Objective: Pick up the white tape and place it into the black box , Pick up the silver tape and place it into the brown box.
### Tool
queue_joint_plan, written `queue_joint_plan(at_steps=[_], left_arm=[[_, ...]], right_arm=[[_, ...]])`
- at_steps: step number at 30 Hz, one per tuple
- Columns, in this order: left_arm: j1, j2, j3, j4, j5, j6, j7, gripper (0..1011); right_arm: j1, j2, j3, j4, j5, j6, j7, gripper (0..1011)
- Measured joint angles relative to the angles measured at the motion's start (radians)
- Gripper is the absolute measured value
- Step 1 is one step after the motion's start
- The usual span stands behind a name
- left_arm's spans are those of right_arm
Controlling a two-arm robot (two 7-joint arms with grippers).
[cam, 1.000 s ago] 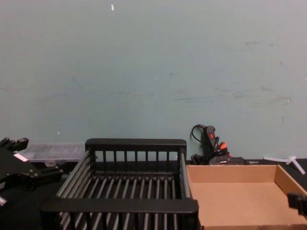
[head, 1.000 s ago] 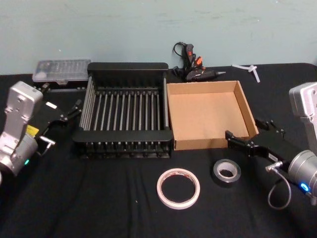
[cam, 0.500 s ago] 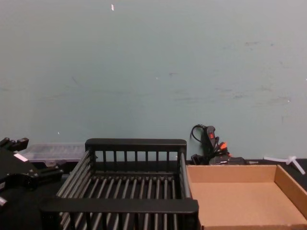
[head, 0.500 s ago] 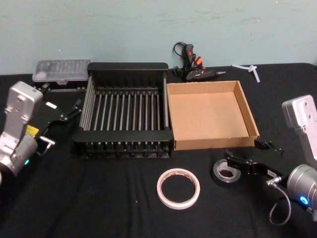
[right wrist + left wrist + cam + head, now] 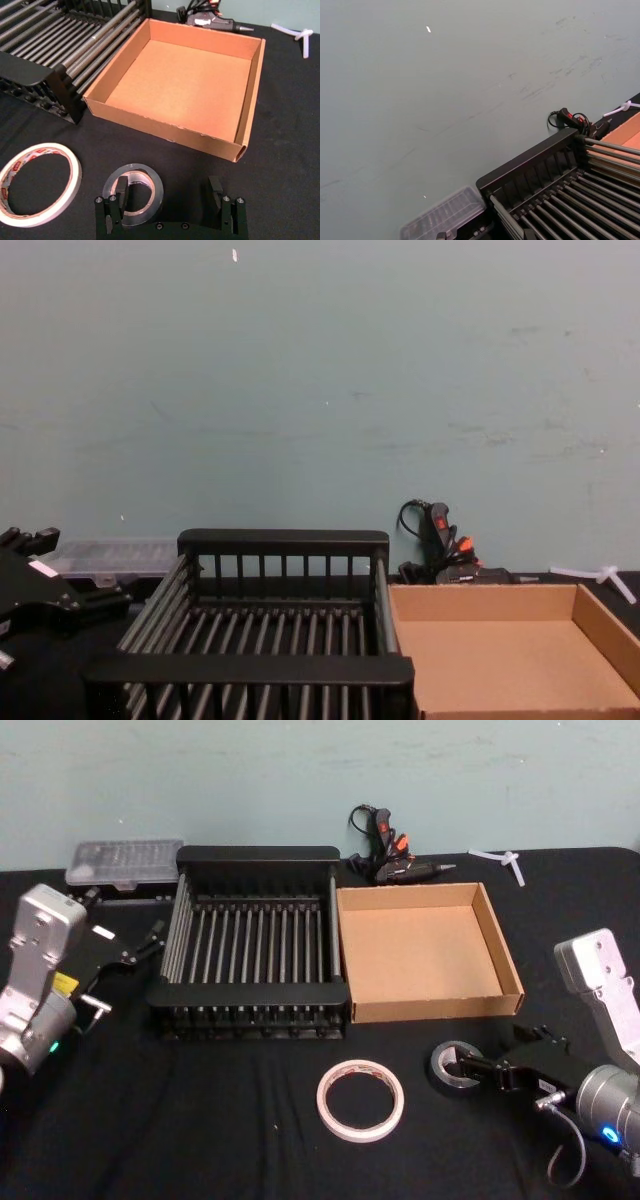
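The silver tape (image 5: 450, 1065) (image 5: 150, 180) lies flat on the black cloth in front of the brown box (image 5: 432, 1010) (image 5: 165, 131). My right gripper (image 5: 500, 1056) (image 5: 168, 194) is open at the roll. One finger is over the roll's hole and the other is outside its right side, so that wall of the roll sits between them. The white tape (image 5: 360, 1100) (image 5: 70, 165) lies flat just left of the roll. The black box (image 5: 250, 992) (image 5: 20, 70) (image 5: 250, 670) stands left of the brown box. My left gripper (image 5: 135, 952) (image 5: 75, 602) is parked open, left of the black box.
A clear plastic case (image 5: 125, 863) (image 5: 445, 216) lies behind the black box's left corner. A glue gun with its cable (image 5: 392, 860) (image 5: 210, 21) sits behind the brown box. A white plastic piece (image 5: 503, 860) lies at the back right.
My right gripper has drawn back from the brown box's front right corner and come down at the silver tape. The left arm and both tapes have not moved.
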Motion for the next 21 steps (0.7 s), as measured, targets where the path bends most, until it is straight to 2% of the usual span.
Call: queue_joint_plan(at_steps=[21], left_arm=[[0.0,0.0,0.0,0.0,0.0,0.0,0.0,1001]], right_arm=[[0.03,-0.034,0.003,0.045,-0.04,0.044,0.043,1002]])
